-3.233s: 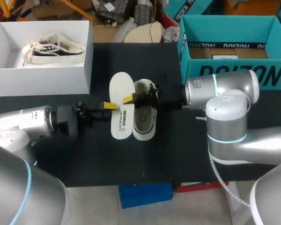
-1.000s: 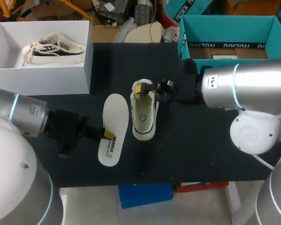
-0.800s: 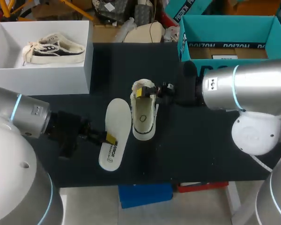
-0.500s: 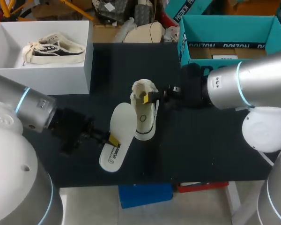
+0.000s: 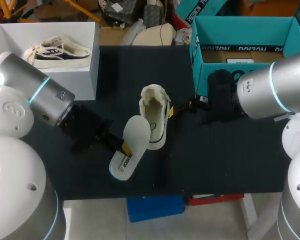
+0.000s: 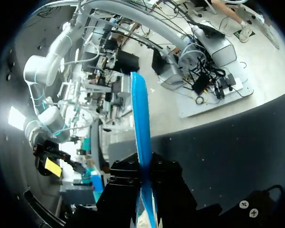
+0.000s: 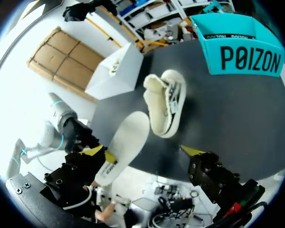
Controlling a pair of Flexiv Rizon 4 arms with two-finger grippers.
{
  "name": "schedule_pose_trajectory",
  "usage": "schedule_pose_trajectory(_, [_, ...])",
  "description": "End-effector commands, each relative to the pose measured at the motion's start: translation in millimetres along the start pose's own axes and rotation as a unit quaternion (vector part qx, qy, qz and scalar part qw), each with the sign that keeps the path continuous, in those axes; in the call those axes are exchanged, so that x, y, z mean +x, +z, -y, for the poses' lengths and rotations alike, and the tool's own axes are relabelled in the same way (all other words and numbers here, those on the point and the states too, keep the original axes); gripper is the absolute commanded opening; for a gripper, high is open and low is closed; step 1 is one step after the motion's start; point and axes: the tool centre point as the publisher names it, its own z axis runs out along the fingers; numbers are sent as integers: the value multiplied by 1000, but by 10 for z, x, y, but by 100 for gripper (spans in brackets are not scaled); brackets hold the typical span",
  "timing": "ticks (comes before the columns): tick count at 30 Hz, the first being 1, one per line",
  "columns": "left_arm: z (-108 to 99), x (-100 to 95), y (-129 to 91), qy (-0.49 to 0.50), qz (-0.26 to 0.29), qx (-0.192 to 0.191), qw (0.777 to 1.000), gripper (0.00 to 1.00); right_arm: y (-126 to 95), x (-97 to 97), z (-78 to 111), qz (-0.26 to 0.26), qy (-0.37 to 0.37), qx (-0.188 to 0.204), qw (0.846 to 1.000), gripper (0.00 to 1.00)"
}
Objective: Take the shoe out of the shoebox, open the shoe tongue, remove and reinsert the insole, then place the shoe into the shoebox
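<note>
The left fingers pinch the insole near its heel, its toe at the shoe side. The right fingers are spread, holding nothing; the shoe lies ahead, apart.

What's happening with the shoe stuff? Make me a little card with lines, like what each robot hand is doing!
left gripper: shut on the insole, held tilted, its far end reaching the shoe
right gripper: open, beside the shoe, holding nothing
shoe: on the black table, opening facing up
white shoebox: back left, second shoe inside
teal box: back right
</note>
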Motion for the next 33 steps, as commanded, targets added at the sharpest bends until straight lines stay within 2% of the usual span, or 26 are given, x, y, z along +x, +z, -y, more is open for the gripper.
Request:
schedule_pose_trajectory(1, [-156, -1, 77, -43, -28, 128, 990, 0, -161, 15, 10, 10, 0, 1, 1000, 100])
schedule_pose_trajectory(4, [-214, 47, 129, -53, -39, 128, 990, 0, -161, 15, 10, 10, 0, 1, 1000, 100])
schedule_pose_trajectory(6, [-236, 52, 159, -55, -29, 146, 987, 0, -161, 15, 10, 10, 0, 1, 1000, 100])
schedule_pose_trajectory(11, [-350, 129, 279, -44, -74, 144, 986, 0, -161, 15, 10, 10, 0, 1, 1000, 100])
schedule_pose_trajectory(17, [-538, 82, 320, -41, -63, 143, 987, 0, -161, 15, 10, 10, 0, 1, 1000, 100])
schedule_pose_trajectory(20, [-657, 76, 336, -40, -60, 134, 988, 0, -161, 15, 10, 10, 0, 1, 1000, 100])
schedule_pose_trajectory(26, [-870, 0, 330, -38, -42, 87, 995, 0, -161, 15, 10, 10, 0, 1, 1000, 100])
schedule_pose_trajectory(31, [-1026, 35, 376, -30, -51, 64, 996, 0, -161, 15, 10, 10, 0, 1, 1000, 100])
schedule_pose_trajectory(33, [-1116, 38, 391, -31, -35, 57, 997, 0, -161, 15, 10, 10, 0, 1, 1000, 100])
